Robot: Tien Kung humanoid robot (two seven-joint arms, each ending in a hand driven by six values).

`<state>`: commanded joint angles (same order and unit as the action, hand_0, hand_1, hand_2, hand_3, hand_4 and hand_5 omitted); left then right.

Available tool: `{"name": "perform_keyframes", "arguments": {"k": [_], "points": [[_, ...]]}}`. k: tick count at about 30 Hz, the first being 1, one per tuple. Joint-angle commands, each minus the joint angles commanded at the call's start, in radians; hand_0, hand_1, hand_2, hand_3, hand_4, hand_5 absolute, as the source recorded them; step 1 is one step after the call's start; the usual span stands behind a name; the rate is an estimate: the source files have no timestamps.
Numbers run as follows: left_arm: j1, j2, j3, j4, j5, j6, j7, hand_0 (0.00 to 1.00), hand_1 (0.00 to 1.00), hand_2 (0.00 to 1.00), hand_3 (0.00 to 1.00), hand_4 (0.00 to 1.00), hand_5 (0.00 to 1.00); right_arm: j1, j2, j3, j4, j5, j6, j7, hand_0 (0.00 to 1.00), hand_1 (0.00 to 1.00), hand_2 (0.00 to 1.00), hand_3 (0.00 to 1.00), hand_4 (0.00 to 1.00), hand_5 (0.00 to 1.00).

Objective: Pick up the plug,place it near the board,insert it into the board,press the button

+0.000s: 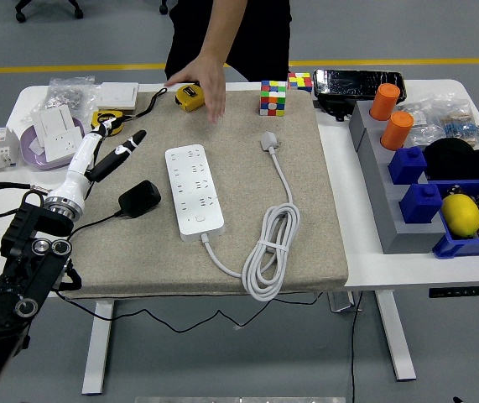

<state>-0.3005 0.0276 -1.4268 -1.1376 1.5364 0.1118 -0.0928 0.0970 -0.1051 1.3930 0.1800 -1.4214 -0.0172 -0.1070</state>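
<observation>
Left robot hand (111, 141) raised, fingers spread, holding nothing; black blocky plug (139, 198) lying just beside white oblong power board (194, 190), seemingly staged for insertion.

A black plug (139, 198) was seen lying free on the beige mat, just left of a white power strip (194, 191), close to it but not touching. The strip was laid flat, lengthwise front to back, its button (200, 219) near the front end, with nothing plugged into its sockets.
</observation>
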Motion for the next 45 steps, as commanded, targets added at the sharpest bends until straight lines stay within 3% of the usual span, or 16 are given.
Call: {"name": "perform_keyframes", "arguments": {"k": [1,5,7,13,17,18,20,26,36,37,39,45], "points": [[0.017,-0.006,-0.005,-0.024,-0.039,-0.005,-0.006,0.915,0.942,0.885,0.863,0.998,0.998,-0.001,0.000,0.001,0.000,0.000,0.000,0.000,0.810,0.745,0.741,0.769,0.998,0.971],[0.079,-0.027,-0.017,-0.122,-0.208,-0.031,-0.030,0.915,0.942,0.885,0.863,0.998,0.998,-0.003,0.003,0.006,0.000,-0.004,0.000,0.000,0.810,0.745,0.741,0.769,0.998,0.971],[0.106,-0.028,-0.027,-0.170,-0.292,-0.049,-0.043,0.859,0.887,0.852,0.839,0.998,0.998,-0.002,0.004,0.006,0.000,-0.003,0.000,0.001,0.809,0.746,0.741,0.769,0.998,0.973],[0.169,-0.028,-0.057,-0.279,-0.552,-0.092,-0.075,0.840,0.881,0.847,0.836,0.998,0.998,-0.003,0.007,0.007,0.000,-0.005,-0.001,0.001,0.809,0.745,0.741,0.769,0.998,0.972],[0.198,-0.028,-0.093,-0.313,-0.702,-0.097,-0.082,0.840,0.881,0.847,0.836,0.998,0.998,-0.004,0.008,0.011,0.000,-0.013,0.000,0.000,0.809,0.745,0.741,0.769,0.998,0.972],[0.214,-0.028,-0.120,-0.319,-0.783,-0.095,-0.080,0.842,0.882,0.851,0.841,0.998,0.998,-0.004,0.009,0.012,0.000,-0.015,0.000,0.001,0.809,0.745,0.741,0.769,0.998,0.972],[0.225,-0.028,-0.140,-0.321,-0.802,-0.092,-0.077,0.842,0.882,0.851,0.841,0.998,0.998,-0.004,0.010,0.011,0.000,-0.017,0.001,0.001,0.809,0.745,0.741,0.769,0.998,0.972],[0.275,-0.028,-0.229,-0.322,-0.664,-0.067,-0.052,0.870,0.905,0.880,0.882,0.998,0.998,-0.008,0.011,0.014,0.000,-0.026,0.002,0.000,0.810,0.745,0.741,0.769,0.998,0.971],[0.310,-0.028,-0.320,-0.323,-0.317,-0.031,0.010,0.905,0.934,0.900,0.905,0.998,0.998,-0.011,0.014,0.017,0.000,-0.033,0.002,0.002,0.809,0.745,0.742,0.769,0.998,0.970],[0.311,-0.028,-0.325,-0.325,-0.291,-0.029,0.014,0.976,0.990,0.954,0.988,0.998,0.998,-0.011,0.014,0.016,0.000,-0.032,0.002,0.002,0.809,0.745,0.741,0.769,0.998,0.971],[0.312,-0.028,-0.327,-0.327,-0.239,-0.031,0.022,0.976,0.990,0.954,0.988,0.998,0.998,-0.013,0.014,0.016,0.000,-0.033,0.002,0.002,0.809,0.745,0.741,0.769,0.998,0.971],[0.317,-0.028,-0.318,-0.340,-0.281,-0.076,0.012,0.998,0.998,0.998,0.954,0.998,0.998,-0.014,0.012,0.018,0.000,-0.031,0.001,0.001,0.810,0.745,0.741,0.769,0.998,0.970]]}}
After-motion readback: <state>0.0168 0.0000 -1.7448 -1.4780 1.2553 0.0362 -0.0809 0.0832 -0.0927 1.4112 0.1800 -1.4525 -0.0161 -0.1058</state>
